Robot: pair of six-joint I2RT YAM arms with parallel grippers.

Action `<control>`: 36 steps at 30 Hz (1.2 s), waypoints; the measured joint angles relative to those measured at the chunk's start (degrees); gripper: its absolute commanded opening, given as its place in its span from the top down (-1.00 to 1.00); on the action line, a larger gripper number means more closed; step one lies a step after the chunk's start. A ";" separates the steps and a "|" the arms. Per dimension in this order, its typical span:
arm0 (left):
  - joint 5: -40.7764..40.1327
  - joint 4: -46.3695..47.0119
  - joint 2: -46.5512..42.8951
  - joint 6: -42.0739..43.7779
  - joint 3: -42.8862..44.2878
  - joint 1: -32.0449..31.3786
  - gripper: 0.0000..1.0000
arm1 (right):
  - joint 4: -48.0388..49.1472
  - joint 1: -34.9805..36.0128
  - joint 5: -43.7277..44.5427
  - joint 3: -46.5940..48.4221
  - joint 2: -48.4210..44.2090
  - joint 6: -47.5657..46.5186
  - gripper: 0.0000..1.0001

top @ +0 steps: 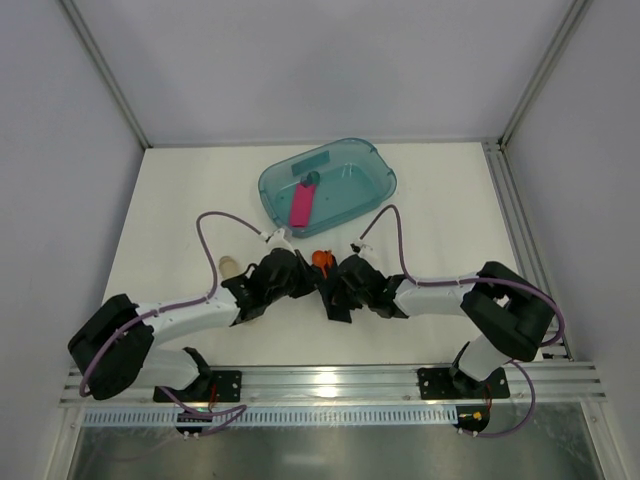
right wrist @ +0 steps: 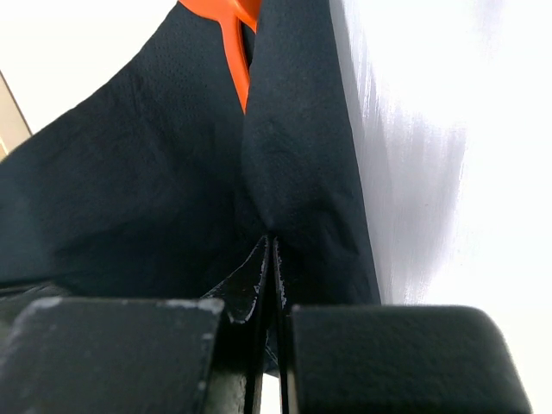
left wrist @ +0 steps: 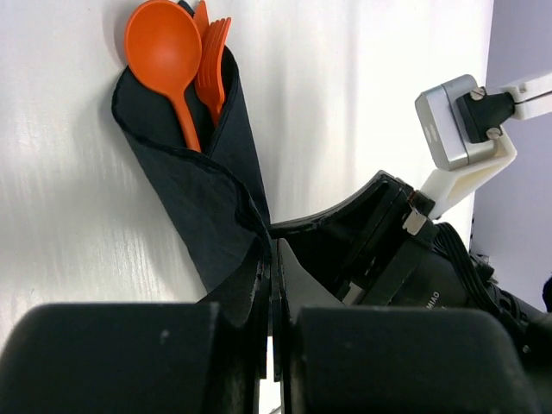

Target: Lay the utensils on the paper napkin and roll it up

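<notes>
From the top camera I see both arms folded in toward the middle of the table (top: 180, 200). The left gripper (top: 305, 277) and the right gripper (top: 333, 285) are nose to nose. The utensils (top: 321, 258) show as an orange tip poking out just beyond them. The dark patch under that tip is probably the paper napkin (top: 321, 274), though it is black against black fingers and I can't separate them here. Farther back sits a teal tub (top: 375, 180) with a pink bar (top: 301, 207) lying inside it. A beige tube (top: 230, 266) lies beside the left wrist.

The left wrist camera is much clearer. The napkin (left wrist: 198, 172) is wrapped into a cone lying on the table, with a spoon (left wrist: 164, 43) and a fork (left wrist: 212, 60) sticking out of its open end. My left gripper's (left wrist: 272, 289) jaws are clenched together on the napkin's lower edge. The right gripper's black body comes in from the right and meets the same corner.

On the right wrist camera, the right gripper (right wrist: 268, 259) has its jaws pressed tight on a fold of the napkin (right wrist: 155, 172). An orange handle (right wrist: 238, 65) shows in the folds above.
</notes>
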 measured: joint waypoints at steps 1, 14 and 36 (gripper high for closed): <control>0.28 0.17 0.79 0.11 0.35 0.00 1.00 | 0.22 0.02 0.00 -0.11 0.00 -0.07 0.92; 9.05 6.34 8.00 3.37 1.64 0.00 1.00 | 4.35 0.24 -1.46 -1.88 0.00 -2.19 0.92; 12.17 7.93 10.80 4.94 2.10 -0.04 0.99 | -1.88 -1.46 -1.49 -2.67 -7.45 -13.07 0.64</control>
